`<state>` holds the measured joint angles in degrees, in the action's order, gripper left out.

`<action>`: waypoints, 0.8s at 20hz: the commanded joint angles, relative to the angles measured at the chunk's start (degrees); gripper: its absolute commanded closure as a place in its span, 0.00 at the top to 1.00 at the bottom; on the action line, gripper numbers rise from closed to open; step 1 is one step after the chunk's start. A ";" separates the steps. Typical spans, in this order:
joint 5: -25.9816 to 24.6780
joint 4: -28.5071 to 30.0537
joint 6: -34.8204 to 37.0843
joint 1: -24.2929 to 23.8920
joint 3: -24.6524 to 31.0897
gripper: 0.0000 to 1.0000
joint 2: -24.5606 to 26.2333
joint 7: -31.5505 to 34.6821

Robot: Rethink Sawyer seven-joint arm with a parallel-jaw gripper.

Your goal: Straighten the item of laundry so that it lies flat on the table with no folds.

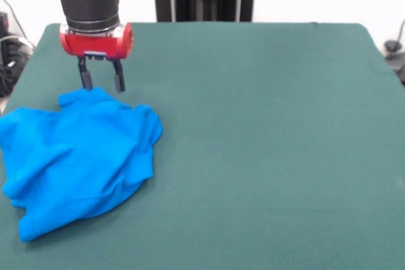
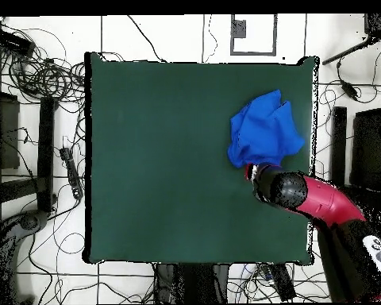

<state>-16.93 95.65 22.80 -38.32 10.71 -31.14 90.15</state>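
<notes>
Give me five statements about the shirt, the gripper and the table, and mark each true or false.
1. The shirt lies flat with no folds. False: it is bunched and creased.
2. The gripper is open, its fingers apart. True.
3. The shirt sits in the middle of the table. False: it lies near one edge.
4. The gripper is at the shirt's far edge in the front view. True.
5. The shirt's white print is showing. False: only plain blue cloth shows.

The T-shirt (image 1: 76,159) runs off the picture's left edge in the front view; its print is hidden.
</notes>
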 commanded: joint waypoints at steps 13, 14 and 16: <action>-2.61 -10.90 4.34 -2.06 7.01 1.00 9.23 -5.84; -2.73 -11.57 4.98 -2.34 7.12 1.00 9.26 -6.51; -3.00 -12.34 5.98 -2.91 7.32 1.00 9.14 -7.49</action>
<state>-16.93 89.38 22.69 -40.75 11.24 -26.20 90.15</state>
